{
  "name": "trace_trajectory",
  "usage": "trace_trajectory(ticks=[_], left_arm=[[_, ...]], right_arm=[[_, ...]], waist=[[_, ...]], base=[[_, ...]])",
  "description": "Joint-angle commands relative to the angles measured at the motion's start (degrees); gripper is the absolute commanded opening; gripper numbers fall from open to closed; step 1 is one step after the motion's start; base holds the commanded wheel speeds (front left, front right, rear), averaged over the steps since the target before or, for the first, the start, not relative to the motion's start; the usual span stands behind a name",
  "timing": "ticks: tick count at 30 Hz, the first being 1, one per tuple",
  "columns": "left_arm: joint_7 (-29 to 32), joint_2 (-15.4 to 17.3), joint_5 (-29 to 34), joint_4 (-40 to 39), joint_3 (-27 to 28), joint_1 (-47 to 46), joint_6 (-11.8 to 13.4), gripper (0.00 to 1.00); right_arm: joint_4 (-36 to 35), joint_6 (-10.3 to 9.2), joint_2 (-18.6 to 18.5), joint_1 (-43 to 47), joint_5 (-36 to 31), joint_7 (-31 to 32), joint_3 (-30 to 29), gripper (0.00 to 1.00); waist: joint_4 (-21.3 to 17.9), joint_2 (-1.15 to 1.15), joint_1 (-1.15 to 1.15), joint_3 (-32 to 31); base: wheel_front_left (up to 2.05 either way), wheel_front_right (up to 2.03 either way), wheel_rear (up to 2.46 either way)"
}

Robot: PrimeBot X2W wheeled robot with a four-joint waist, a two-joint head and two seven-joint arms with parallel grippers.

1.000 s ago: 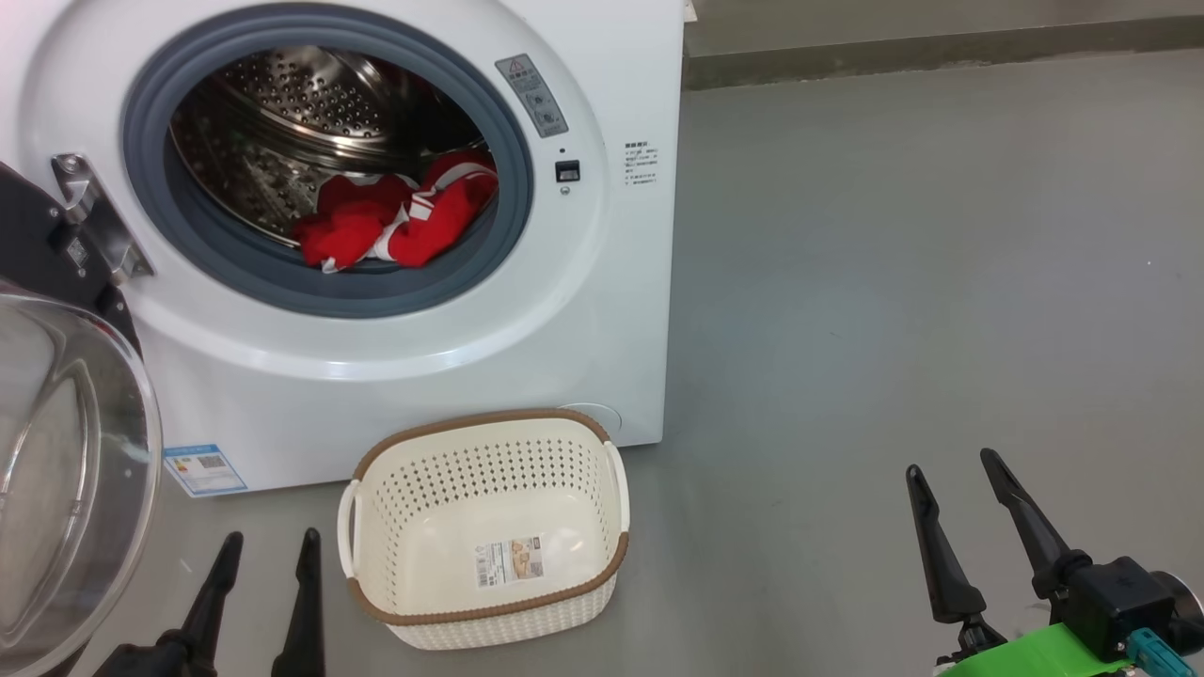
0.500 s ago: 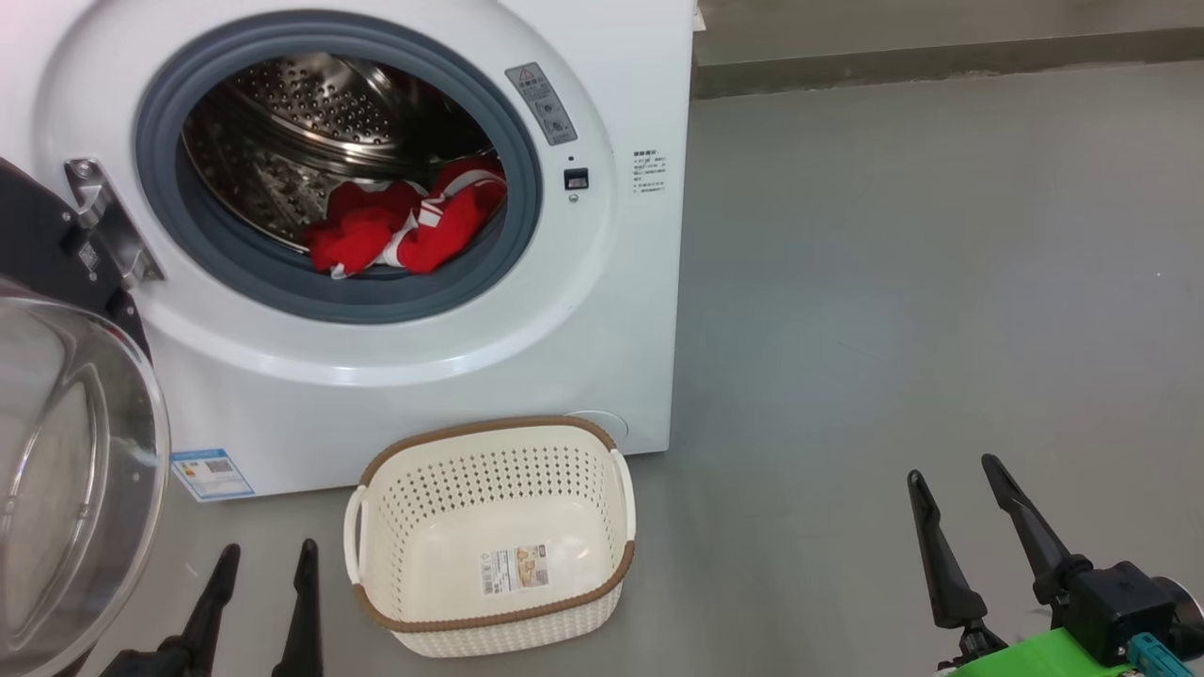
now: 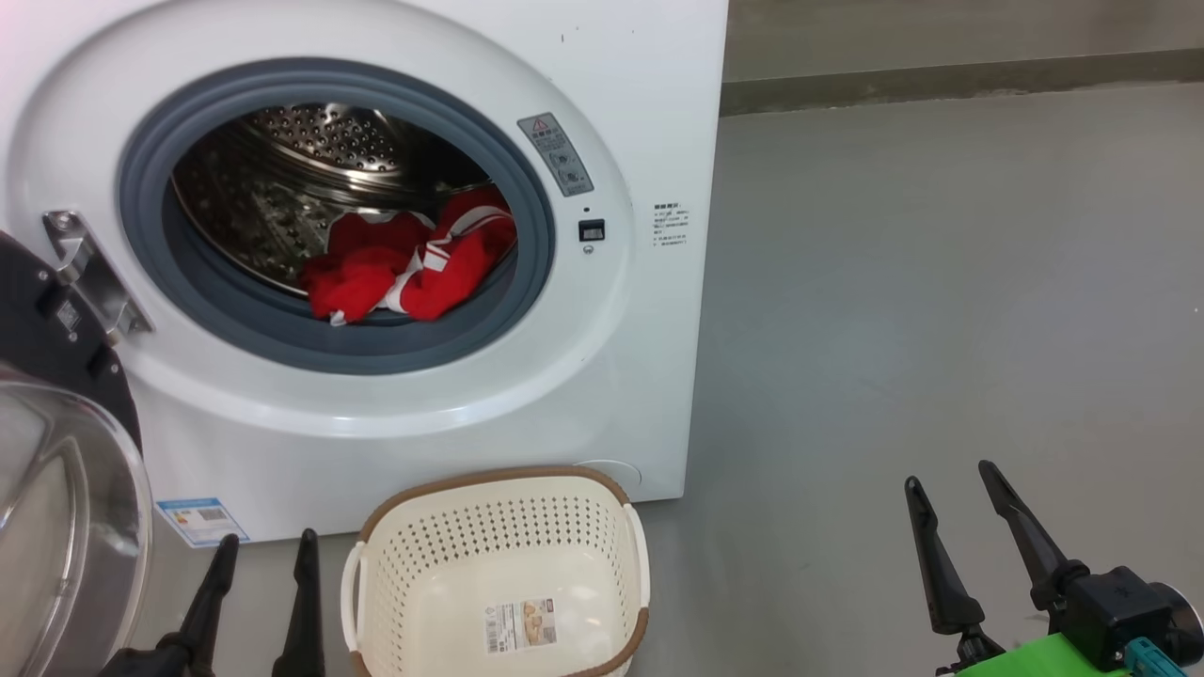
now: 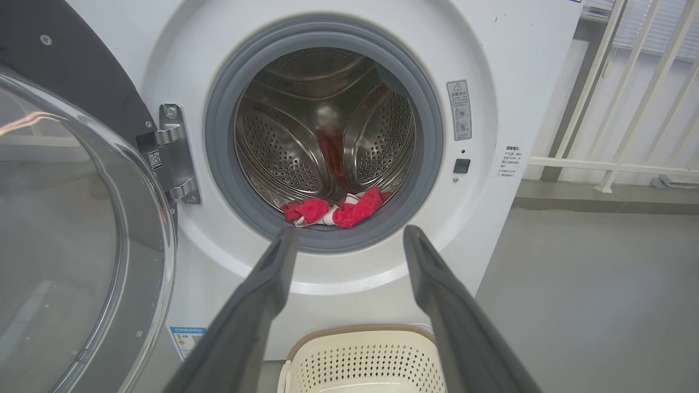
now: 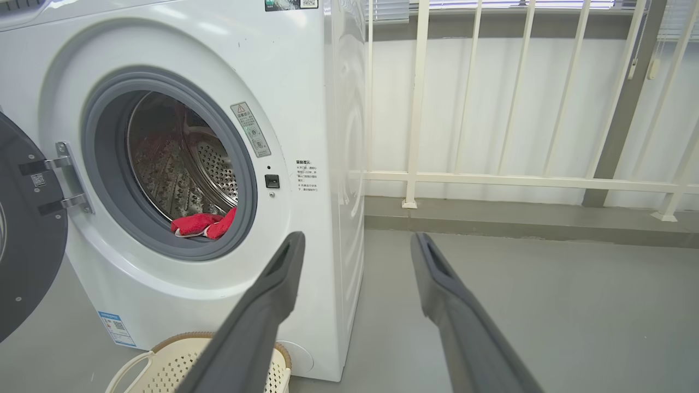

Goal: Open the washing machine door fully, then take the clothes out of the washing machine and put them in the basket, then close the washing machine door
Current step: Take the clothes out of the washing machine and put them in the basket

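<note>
Pale railing (image 5: 524, 180) beside washing machine (image 5: 284, 82)

Head view shifted since a second ago: washing machine (image 3: 423, 442) and basket (image 3: 489, 475) now lower, further right in frame. Basket front rim cut by bottom edge. Camera moved, objects did not.

Floor (image 3: 941, 282): smooth grey, matt.
Kerb (image 5: 519, 218): low grey step along the floor's far edge.
Railing (image 5: 418, 103): cream-white upright bars, one horizontal rail, standing on the kerb.
Wall (image 5: 491, 109): white, behind the railing.
Blinds (image 4: 650, 27): slatted, behind the bars.
Light: even, diffuse.
</note>
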Motion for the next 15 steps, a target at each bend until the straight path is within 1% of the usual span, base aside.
trace_trajectory(ticks=[1, 6, 15], left_arm=[[-0.3, 0.8, -0.1, -1.7, 1.6, -1.7, 0.1, 1.0], [-0.5, 0.8, 0.1, -2.0, 1.1, -1.8, 0.4, 1.0], [-1.2, 0.8, -0.5, -1.1, 1.2, -2.5, 1.0, 1.0]], right_arm=[[-1.3, 0.35, -0.6, -1.8, 0.2, -0.4, 1.5, 1.0], [-1.1, 0.35, -0.6, -2.0, 0.3, -0.4, 1.7, 1.0], [-0.9, 0.35, -0.6, -2.0, 0.3, -0.4, 2.3, 1.0]], waist=[[0.0, 0.0, 0.0, 0.1], [0.0, 0.0, 0.0, 0.4], [0.0, 0.0, 0.0, 0.2]], base=[[0.98, -0.98, 0.0], [0.58, -0.58, 0.0], [0.02, -0.02, 0.0]])
